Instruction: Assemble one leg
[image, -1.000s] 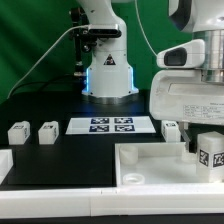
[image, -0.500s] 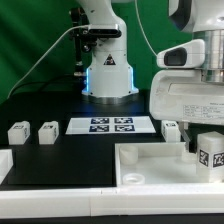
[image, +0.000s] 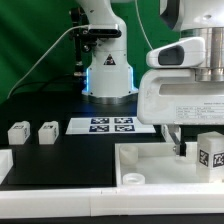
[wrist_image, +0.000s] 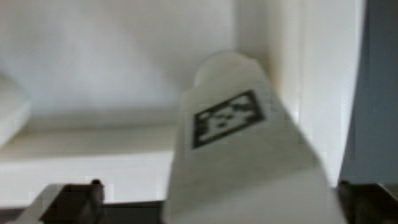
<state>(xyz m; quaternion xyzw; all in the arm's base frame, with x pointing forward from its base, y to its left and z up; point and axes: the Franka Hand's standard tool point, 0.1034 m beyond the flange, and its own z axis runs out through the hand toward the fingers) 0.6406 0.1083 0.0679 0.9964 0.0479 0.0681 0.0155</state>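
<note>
Gripper over tray corner, tagged leg close by

Tray (image: 150, 172), large and white with raised rim, fills the near side of the table in the exterior view; two round sockets show at its left side. Marker board (image: 110, 125) lies flat behind it, in front of the arm base (image: 108, 75). Two small white blocks (image: 18, 131) (image: 47, 131) sit well apart from the tray, toward the exterior view's left. Another white piece (image: 4, 164) is cut off at that edge.

Gripper (image: 186, 148) hangs low over the tray's far right part; its big white housing (image: 185, 100) blocks most of what is under it. Leg (image: 210, 152), tag facing camera, stands just beside the fingers. Wrist view: leg (wrist_image: 240, 140) stands in the middle of the frame, tag visible, tray wall (wrist_image: 294, 50) behind. Dark fingertip (wrist_image: 75, 198) shows at the edge. The jaws are open; cannot tell whether they touch the leg.
</note>
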